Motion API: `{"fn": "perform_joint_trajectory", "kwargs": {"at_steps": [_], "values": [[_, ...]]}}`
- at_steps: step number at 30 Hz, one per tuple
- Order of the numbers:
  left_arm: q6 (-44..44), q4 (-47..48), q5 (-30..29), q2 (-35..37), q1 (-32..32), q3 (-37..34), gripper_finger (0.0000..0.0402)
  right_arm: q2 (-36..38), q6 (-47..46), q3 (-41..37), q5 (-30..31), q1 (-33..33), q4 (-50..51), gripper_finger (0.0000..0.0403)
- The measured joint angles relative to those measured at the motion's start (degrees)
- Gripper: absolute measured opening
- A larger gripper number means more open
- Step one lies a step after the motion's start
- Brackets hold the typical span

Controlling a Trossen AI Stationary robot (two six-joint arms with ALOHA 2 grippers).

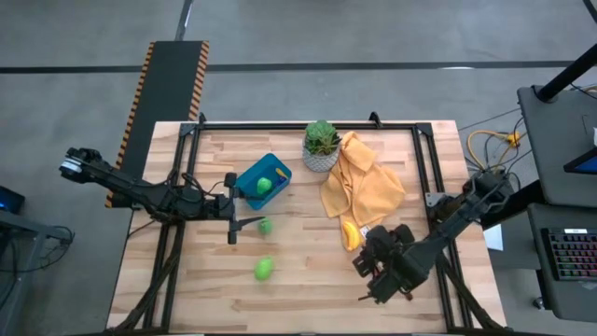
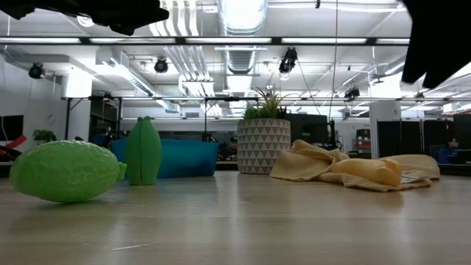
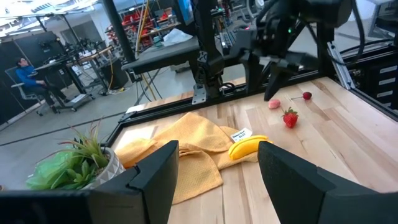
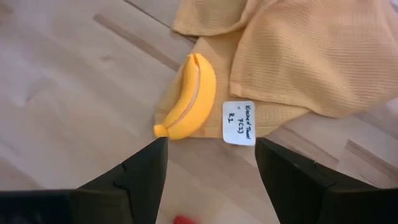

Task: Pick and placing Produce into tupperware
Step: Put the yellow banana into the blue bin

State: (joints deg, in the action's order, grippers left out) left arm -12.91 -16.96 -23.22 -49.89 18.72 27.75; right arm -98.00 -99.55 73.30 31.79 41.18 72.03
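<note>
The blue tupperware (image 1: 252, 175) sits left of the plant pot and holds one green piece (image 1: 264, 185). Two more green pieces (image 1: 266, 225) (image 1: 264, 270) lie on the wood nearer the front; the low view shows them (image 2: 142, 151) (image 2: 66, 171) before the tupperware (image 2: 180, 158). The yellow banana (image 1: 350, 233) (image 4: 189, 96) lies on the corner of the yellow cloth. A strawberry (image 3: 290, 117) and small red pieces (image 3: 306, 96) lie past it. My left gripper (image 1: 244, 200) (image 3: 217, 180) hangs open beside the tupperware. My right gripper (image 1: 366, 266) (image 4: 211, 180) hovers open just near of the banana.
A potted green plant in a white patterned pot (image 1: 322, 147) stands at the far edge. The yellow cloth (image 1: 362, 182) with a white label (image 4: 239, 122) lies crumpled right of it. A black frame (image 1: 308, 124) borders the table. Bare wood (image 1: 308, 280) lies between the grippers.
</note>
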Motion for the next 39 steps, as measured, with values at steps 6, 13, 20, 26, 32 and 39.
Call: {"fn": "perform_joint_trajectory", "kwargs": {"at_steps": [6,13,20,26,32,39], "values": [[0.0,0.0,0.0,0.0,0.0,0.0,0.0206,0.0,0.6,-3.1,0.0,-2.5,-3.5,0.0235],[0.0,0.0,0.0,0.0,0.0,0.0,0.0206,0.0,5.9,-4.7,4.4,-5.0,-10.6,0.0235],[0.0,0.0,0.0,0.0,0.0,0.0,0.0206,0.0,8.2,-8.8,4.4,-6.7,-17.3,0.0235],[0.0,0.0,0.0,0.0,0.0,0.0,0.0206,0.0,8.1,-13.8,3.9,-7.4,-24.1,0.0235],[0.0,0.0,0.0,0.0,0.0,0.0,0.0206,0.0,8.3,-17.1,3.9,-8.0,-28.7,0.0235],[0.0,0.0,0.0,0.0,0.0,0.0,0.0206,0.0,8.6,-19.8,3.9,-8.5,-33.8,0.0235]]}}
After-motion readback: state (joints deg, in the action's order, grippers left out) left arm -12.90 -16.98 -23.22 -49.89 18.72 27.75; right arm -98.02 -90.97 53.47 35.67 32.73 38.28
